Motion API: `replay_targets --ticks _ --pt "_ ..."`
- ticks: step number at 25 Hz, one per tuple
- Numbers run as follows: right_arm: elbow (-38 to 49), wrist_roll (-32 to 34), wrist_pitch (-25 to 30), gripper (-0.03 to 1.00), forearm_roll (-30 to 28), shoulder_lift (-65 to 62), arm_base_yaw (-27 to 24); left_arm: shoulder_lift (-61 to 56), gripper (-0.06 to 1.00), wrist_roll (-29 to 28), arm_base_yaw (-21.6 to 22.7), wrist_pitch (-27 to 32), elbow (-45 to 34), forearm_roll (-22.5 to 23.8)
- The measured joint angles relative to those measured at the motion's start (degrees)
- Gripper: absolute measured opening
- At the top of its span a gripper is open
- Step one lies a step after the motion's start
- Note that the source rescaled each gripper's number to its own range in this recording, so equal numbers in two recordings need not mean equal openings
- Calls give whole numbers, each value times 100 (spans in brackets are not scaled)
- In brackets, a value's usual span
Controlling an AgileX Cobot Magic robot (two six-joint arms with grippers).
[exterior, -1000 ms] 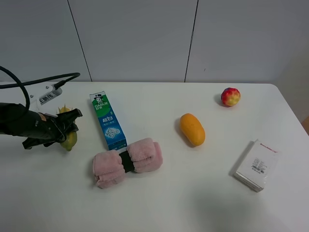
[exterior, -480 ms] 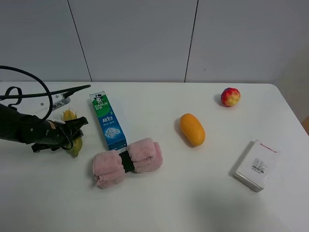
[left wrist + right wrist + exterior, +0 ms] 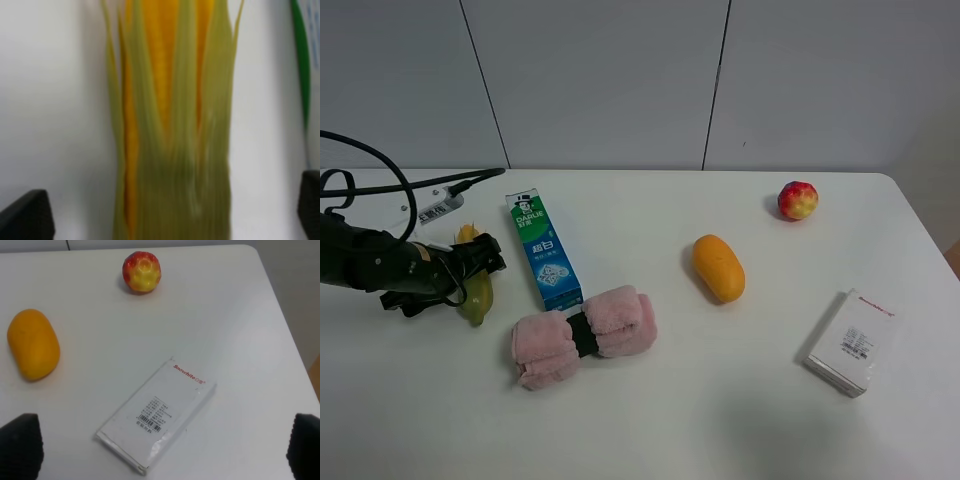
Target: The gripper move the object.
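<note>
The corn cob (image 3: pixel 475 298) lies on the white table at the far left, yellow tip towards the back, green husk towards the front. My left gripper (image 3: pixel 480 268) reaches in from the left and sits over its middle. In the left wrist view the corn (image 3: pixel 170 125) lies between the two dark fingertips (image 3: pixel 25 220), with bare table on both sides of it, so the left gripper (image 3: pixel 167 210) is open. My right gripper (image 3: pixel 162 447) is open and empty, high above the table's right side; it is out of the exterior view.
A green toothpaste box (image 3: pixel 543 251) lies just right of the corn, a pink rolled towel (image 3: pixel 584 335) in front of it. An orange mango (image 3: pixel 718 267), a red-yellow apple (image 3: pixel 797 200) and a white box (image 3: pixel 850 342) lie to the right.
The left arm has shifted to the right and the corn has moved a little right with it, closer to the toothpaste box. Cables have swung. Other things have not moved.
</note>
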State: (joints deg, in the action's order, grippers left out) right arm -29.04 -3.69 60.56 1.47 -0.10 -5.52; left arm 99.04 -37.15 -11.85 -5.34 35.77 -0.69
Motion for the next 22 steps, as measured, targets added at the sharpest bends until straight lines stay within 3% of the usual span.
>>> replay_targets --ticks 4,9,13,17,22 --pt "0 0 0 100 0 0 0 -1039 99 1156 -197 1244 547 0" --pt "0 0 0 100 0 0 0 -1924 99 3854 -232 2969 1588 0" --pt "0 0 0 100 0 0 0 -2324 99 5585 -66 3710 2140 -10" --pt "0 0 0 100 0 0 0 -2602 99 6282 567 4042 2307 -2" --pt "0 0 0 100 0 0 0 -3102 99 6448 1456 4361 2325 -380"
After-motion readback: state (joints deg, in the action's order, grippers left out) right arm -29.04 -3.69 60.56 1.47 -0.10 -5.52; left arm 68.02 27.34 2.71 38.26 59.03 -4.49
